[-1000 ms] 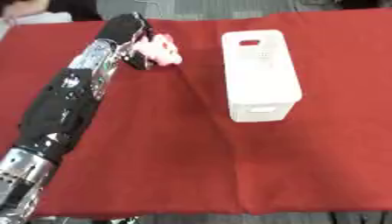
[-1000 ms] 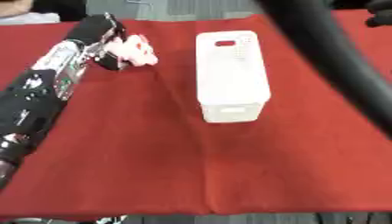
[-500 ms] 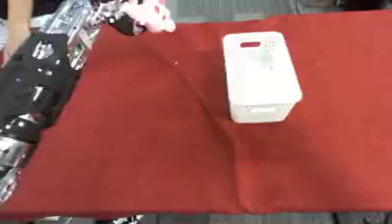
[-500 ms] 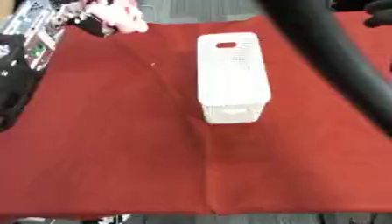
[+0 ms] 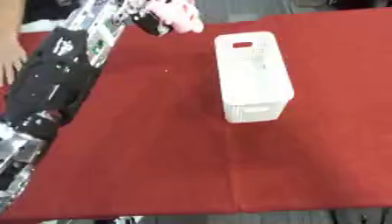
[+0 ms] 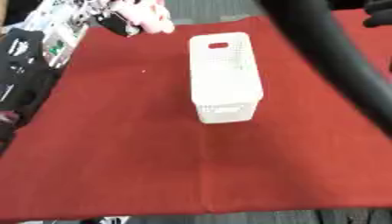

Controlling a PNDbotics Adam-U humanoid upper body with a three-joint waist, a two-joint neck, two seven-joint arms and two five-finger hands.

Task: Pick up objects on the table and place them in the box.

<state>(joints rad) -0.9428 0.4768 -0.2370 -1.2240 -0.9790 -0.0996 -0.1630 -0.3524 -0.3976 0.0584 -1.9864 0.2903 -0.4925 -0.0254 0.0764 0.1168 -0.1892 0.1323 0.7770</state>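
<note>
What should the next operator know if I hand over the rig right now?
Left hand: raised near the far left edge of the table, fingers curled round a pink toy.
Right hand: partly visible at the top right edge of the right eye view; a dark blurred arm crosses the right eye view.
Box: white, upright on the red cloth; its inside cannot be seen.
Done: toy picked up.
Left: carry it right over the box and release.

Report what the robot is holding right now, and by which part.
The left hand holds a pink and white object, lifted near the table's far edge. Which part of it the fingers grip cannot be told. The right hand is only partly in view.
</note>
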